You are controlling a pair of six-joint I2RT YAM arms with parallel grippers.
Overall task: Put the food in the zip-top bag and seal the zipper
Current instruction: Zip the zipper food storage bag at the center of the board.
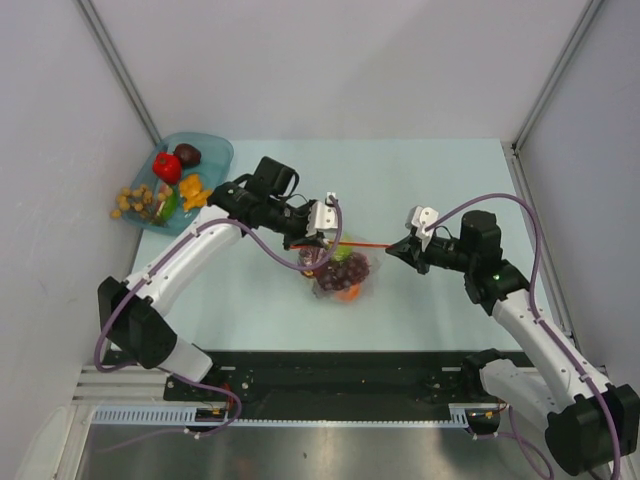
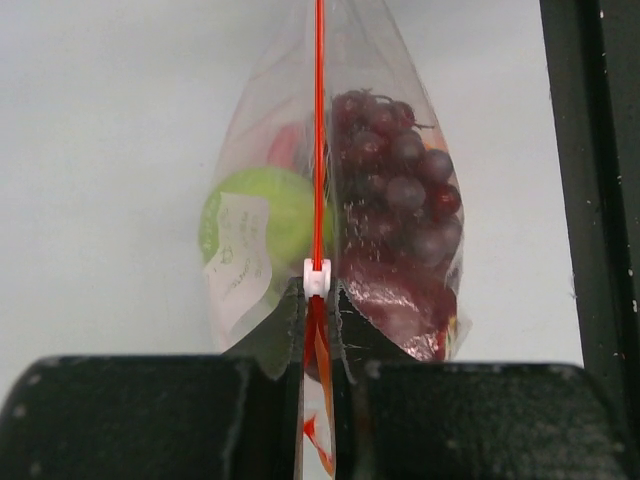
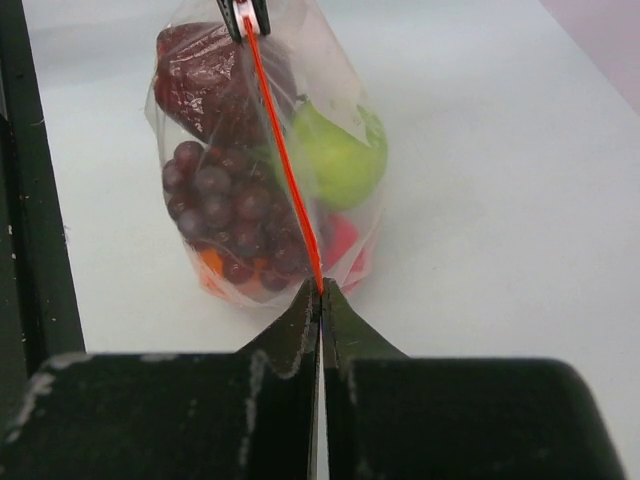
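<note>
The zip-top bag (image 1: 343, 272) hangs between both grippers, its red-orange zipper (image 1: 362, 243) stretched taut. Inside are a dark purple grape bunch (image 2: 395, 190), a green apple (image 2: 270, 215) behind the white label (image 2: 238, 255), a dark red fruit (image 3: 205, 75) and something orange (image 3: 212, 262). My left gripper (image 1: 325, 233) is shut on the zipper's left end, right behind a white slider (image 2: 317, 277). My right gripper (image 1: 397, 247) is shut on the zipper's (image 3: 280, 160) right end, fingertips pinched together (image 3: 321, 290). I cannot tell whether the bag's bottom touches the table.
A shallow teal-blue tray (image 1: 215, 150) stands at the table's far left corner with a red toy (image 1: 167, 167), a dark one (image 1: 187, 155) and several small yellow and orange pieces. Cage posts rise at both far corners. The black base rail runs along the near edge.
</note>
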